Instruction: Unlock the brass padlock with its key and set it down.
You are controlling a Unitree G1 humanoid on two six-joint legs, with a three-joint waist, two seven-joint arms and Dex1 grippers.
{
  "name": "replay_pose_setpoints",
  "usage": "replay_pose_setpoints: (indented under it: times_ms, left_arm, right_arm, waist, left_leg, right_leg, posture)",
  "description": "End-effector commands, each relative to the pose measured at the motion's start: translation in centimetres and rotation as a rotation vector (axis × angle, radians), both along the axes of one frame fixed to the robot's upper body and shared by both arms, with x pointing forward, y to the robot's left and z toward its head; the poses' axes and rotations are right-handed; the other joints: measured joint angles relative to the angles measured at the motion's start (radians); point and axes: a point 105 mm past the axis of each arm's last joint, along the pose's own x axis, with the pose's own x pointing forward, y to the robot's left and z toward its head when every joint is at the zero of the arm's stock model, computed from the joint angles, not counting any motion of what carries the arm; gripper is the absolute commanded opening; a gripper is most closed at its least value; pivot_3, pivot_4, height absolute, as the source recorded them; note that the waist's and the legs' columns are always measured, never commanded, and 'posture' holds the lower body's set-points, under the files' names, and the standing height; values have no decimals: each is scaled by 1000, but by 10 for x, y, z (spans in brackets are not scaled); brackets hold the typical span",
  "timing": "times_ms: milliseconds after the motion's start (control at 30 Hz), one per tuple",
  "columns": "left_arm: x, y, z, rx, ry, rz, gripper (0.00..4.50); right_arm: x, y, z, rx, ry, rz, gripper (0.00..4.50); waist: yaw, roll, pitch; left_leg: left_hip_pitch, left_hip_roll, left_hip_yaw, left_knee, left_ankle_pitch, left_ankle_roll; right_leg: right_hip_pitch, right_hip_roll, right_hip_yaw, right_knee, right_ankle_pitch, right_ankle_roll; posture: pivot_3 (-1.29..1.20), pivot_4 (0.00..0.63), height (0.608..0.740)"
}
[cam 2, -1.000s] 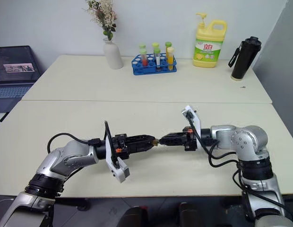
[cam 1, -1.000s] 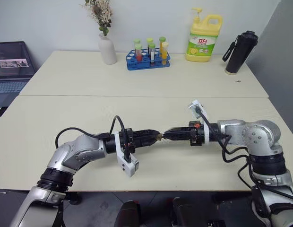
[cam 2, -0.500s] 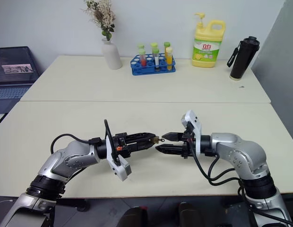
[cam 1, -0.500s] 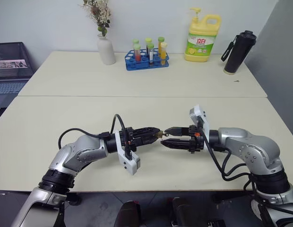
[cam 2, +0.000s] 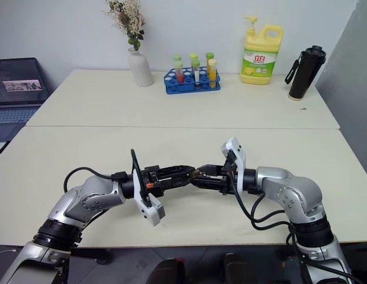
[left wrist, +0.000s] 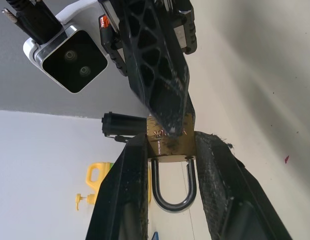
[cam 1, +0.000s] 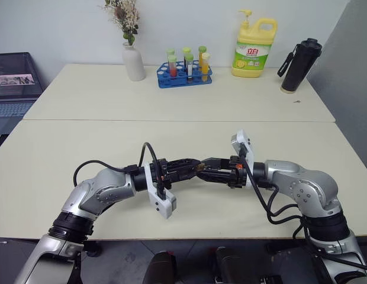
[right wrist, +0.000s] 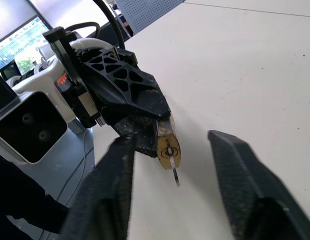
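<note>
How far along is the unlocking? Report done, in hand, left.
Done: the key sits in the brass padlock, clamped in the left gripper. In hand: the right gripper, open, straddles the key without gripping it. Left: turn the key, free the closed shackle, set the padlock on the table.

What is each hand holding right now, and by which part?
The left hand grips the brass padlock by the sides of its body, shackle pointing back between the fingers. The key sits in the keyhole; the right hand straddles it, open, holding nothing.
</note>
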Motion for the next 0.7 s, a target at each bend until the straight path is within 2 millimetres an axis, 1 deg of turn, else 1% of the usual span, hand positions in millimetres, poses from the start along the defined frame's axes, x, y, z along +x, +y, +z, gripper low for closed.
replay_pose_setpoints:
  times_ms: [33, 100, 133, 367, 500, 567, 633, 700]
  left_arm:
    - [-7, -4, 8, -30, -24, -36, 964]
    - [-7, -3, 8, -29, -23, -37, 964]
    - [-7, -3, 8, -29, -23, -37, 964]
    - [-11, -4, 5, -35, 4, -60, 964]
    - [-16, -4, 2, -41, 62, -84, 964]
    - [-16, -3, 4, -58, 73, -83, 964]
    - [-17, -1, 6, -64, 101, -89, 1714]
    - [-20, 0, 8, -80, 146, -92, 2281]
  right_arm:
    - [-1, 1, 13, 41, -20, 17, 1028]
    - [-1, 2, 13, 42, -16, 23, 279]
    - [-2, 2, 13, 43, -14, 28, 152]
    - [-9, 4, 13, 36, -19, 65, 154]
    - [-11, 5, 13, 37, -22, 80, 154]
    - [-11, 4, 13, 35, -23, 82, 154]
    - [-9, 3, 12, 26, -32, 81, 154]
    - [-8, 2, 12, 18, -40, 78, 154]
  waist:
    - [0, 0, 0]
    - [0, 0, 0]
    - [0, 0, 0]
    - [0, 0, 0]
    - [0, 0, 0]
    - [0, 0, 0]
    - [0, 0, 0]
    - [0, 0, 0]
  left_leg:
    - [0, 0, 0, 0, 0, 0]
    - [0, 0, 0, 0, 0, 0]
    - [0, 0, 0, 0, 0, 0]
    - [0, 0, 0, 0, 0, 0]
    - [0, 0, 0, 0, 0, 0]
    - [0, 0, 0, 0, 0, 0]
    - [0, 0, 0, 0, 0, 0]
    - [0, 0, 0, 0, 0, 0]
  right_leg:
    - [0, 0, 0, 0, 0, 0]
    - [0, 0, 0, 0, 0, 0]
    - [0, 0, 0, 0, 0, 0]
    - [0, 0, 0, 0, 0, 0]
    - [0, 0, 0, 0, 0, 0]
    - [0, 0, 0, 0, 0, 0]
    - [0, 0, 0, 0, 0, 0]
    - [0, 0, 0, 0, 0, 0]
  posture:
    - [0, 150, 740]
    - [0, 150, 740]
    - [0, 150, 740]
    - [0, 150, 740]
    - [0, 150, 740]
    - [0, 150, 740]
    - [0, 150, 740]
    - [0, 150, 740]
